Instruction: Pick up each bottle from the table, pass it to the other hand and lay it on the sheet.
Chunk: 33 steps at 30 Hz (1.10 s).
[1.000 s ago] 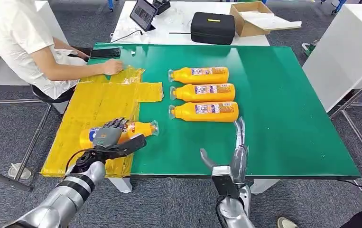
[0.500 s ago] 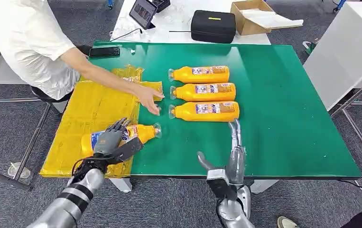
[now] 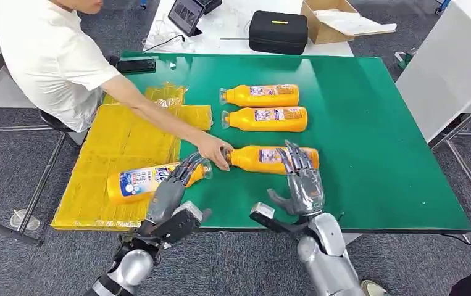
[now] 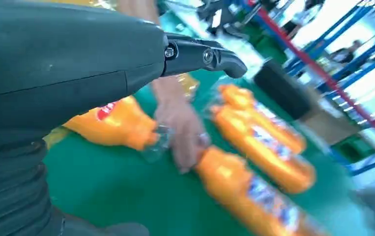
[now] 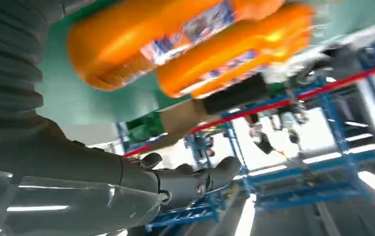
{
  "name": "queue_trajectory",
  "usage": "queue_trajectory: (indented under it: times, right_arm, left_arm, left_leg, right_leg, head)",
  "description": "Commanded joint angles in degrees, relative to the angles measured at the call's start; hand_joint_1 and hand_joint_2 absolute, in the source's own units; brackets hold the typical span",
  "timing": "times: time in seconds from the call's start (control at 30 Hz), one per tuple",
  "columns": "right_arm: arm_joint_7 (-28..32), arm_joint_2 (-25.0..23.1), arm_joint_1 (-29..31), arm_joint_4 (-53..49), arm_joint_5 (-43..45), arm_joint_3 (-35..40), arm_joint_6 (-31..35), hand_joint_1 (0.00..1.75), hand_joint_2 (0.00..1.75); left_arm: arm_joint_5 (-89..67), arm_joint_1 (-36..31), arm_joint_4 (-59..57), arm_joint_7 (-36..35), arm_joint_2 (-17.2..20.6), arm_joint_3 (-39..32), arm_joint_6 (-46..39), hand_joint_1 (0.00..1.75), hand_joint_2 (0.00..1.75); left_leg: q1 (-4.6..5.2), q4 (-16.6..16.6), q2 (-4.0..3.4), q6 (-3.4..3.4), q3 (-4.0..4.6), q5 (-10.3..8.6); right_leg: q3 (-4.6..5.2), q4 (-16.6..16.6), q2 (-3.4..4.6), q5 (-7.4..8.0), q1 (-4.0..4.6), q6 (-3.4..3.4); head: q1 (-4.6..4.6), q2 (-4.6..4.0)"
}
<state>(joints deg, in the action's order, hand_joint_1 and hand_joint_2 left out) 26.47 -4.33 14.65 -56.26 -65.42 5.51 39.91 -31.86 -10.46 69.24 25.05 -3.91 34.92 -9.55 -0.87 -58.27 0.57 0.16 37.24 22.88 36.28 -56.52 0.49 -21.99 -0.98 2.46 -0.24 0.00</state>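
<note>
On green table (image 3: pixel 368 154), yellow sheet (image 3: pixel 121 148) overhangs grey carpet (image 3: pixel 10 179).

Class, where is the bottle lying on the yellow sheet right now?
In the head view, the bottle lies on its side at the yellow sheet's near right edge, cap overhanging the green table, under the left hand's fingers.

We saw orange bottles (image 3: pixel 262 95) with white, blue and red labels on a green table (image 3: pixel 368 135). The sheet (image 3: pixel 121 142) at left was yellow; the far case (image 3: pixel 277 32) black; the person's shirt (image 3: pixel 47 58) white.
</note>
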Motion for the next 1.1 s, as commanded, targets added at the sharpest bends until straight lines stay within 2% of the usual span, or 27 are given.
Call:
queue_trajectory:
  times: [0.03,0.2,0.3,0.5,0.53,0.57,0.67,0.8,0.83,0.87,0.9,1.1]
  right_arm:
    - [-5.56,4.53,10.20,18.89,-2.00,-0.24,0.09,0.00,1.75]
    - [-11.21,6.31,12.94,24.50,-3.25,1.02,-2.10,0.00,1.75]
    - [-12.19,6.78,13.91,26.17,-2.46,1.63,-5.44,0.00,1.75]
    - [-13.24,6.98,14.23,26.72,-3.12,2.17,-5.97,0.00,1.75]
    - [-15.87,7.58,15.39,28.45,-3.97,3.10,-8.02,0.00,1.75]
    - [-18.87,9.00,19.56,32.95,-4.02,3.50,-11.72,0.00,1.75]
    - [-18.70,9.36,20.29,33.58,-3.61,3.35,-12.80,0.00,1.75]
    - [-18.84,9.86,21.89,35.63,-3.69,3.77,-15.81,0.00,1.75]
    - [-18.30,10.00,22.39,36.23,-3.94,4.19,-16.12,0.73,1.75]
    - [-18.30,10.05,22.66,36.49,-3.85,4.08,-15.91,1.59,1.75]
    - [-18.27,10.03,22.88,36.67,-3.88,4.13,-16.06,1.75,1.75]
    - [-16.48,9.44,23.37,37.19,-4.04,4.78,-16.75,1.75,1.75]
  left_arm:
    - [1.17,1.84,4.11,-0.07,0.48,4.21,-2.68,0.00,1.75]
    - [2.48,2.96,3.84,-0.05,0.05,4.84,-2.50,0.00,1.75]
    - [2.41,2.96,3.17,-0.15,0.09,5.21,-3.02,0.00,1.75]
    - [2.42,2.94,2.98,-0.22,0.05,5.21,-3.22,0.00,1.75]
    - [2.61,2.52,2.35,-0.23,-0.08,5.25,-3.35,0.00,1.75]
    - [3.33,0.90,1.53,0.32,-0.27,5.98,-3.29,0.00,1.75]
    - [3.65,0.56,1.31,0.60,-0.28,6.24,-3.16,0.00,1.75]
    - [4.32,-0.43,0.37,0.99,-0.51,6.56,-2.84,0.00,1.75]
    - [4.71,-0.80,-0.11,1.63,-0.66,6.71,-2.97,0.00,1.75]
    - [4.98,-1.03,-0.41,1.97,-0.78,6.85,-2.94,0.00,1.75]
    - [5.09,-1.14,-0.48,2.04,-0.94,6.90,-2.95,0.00,1.75]
    - [5.39,-1.76,-0.81,2.53,-1.13,7.61,-2.81,0.00,1.75]
  left_leg:
    - [0.00,0.01,-0.17,0.06,-0.25,0.10]
    - [0.01,0.01,-0.08,0.08,-0.27,0.11]
    - [0.03,0.02,-0.13,0.06,-0.19,0.08]
    - [0.02,0.01,-0.19,0.08,-0.37,0.17]
    - [0.02,0.01,-0.11,0.07,-0.29,0.13]
    - [0.02,-0.01,-0.09,0.07,-0.25,0.12]
    - [0.02,-0.01,-0.04,0.05,-0.04,0.03]
    - [0.00,-0.02,-0.03,0.08,-0.28,0.10]
    - [0.02,-0.02,-0.01,0.07,-0.23,0.08]
    - [0.02,-0.01,0.02,0.07,-0.19,0.05]
    - [0.01,-0.01,0.00,0.06,-0.14,0.03]
    - [0.01,0.00,-0.05,0.05,-0.14,0.06]
  right_leg:
    - [-0.23,0.06,0.09,-0.04,0.04,-0.07]
    - [-0.28,0.05,-0.01,-0.08,0.02,-0.08]
    - [-0.18,0.04,0.06,-0.04,0.00,-0.06]
    - [-0.35,0.04,0.07,-0.11,0.02,-0.11]
    - [-0.30,0.04,0.01,-0.10,0.03,-0.09]
    - [-0.27,0.01,-0.02,-0.09,0.02,-0.11]
    - [-0.06,0.00,-0.02,-0.01,0.01,-0.05]
    - [-0.31,0.02,-0.09,-0.09,0.05,-0.12]
    - [-0.25,0.00,-0.09,-0.09,0.03,-0.10]
    - [-0.21,0.01,-0.10,-0.07,0.02,-0.08]
    - [-0.16,0.02,-0.07,-0.03,0.02,-0.06]
    - [-0.15,0.01,-0.02,-0.04,0.02,-0.05]
  head:
    - [-0.02,0.00]
    - [0.00,0.00]
    - [0.00,0.00]
    - [0.00,0.00]
    - [0.00,0.00]
    - [-0.02,0.00]
    - [-0.02,0.00]
    - [-0.02,0.00]
    - [-0.02,0.00]
    - [-0.02,0.00]
    - [0.00,0.00]
    - [-0.04,0.00]
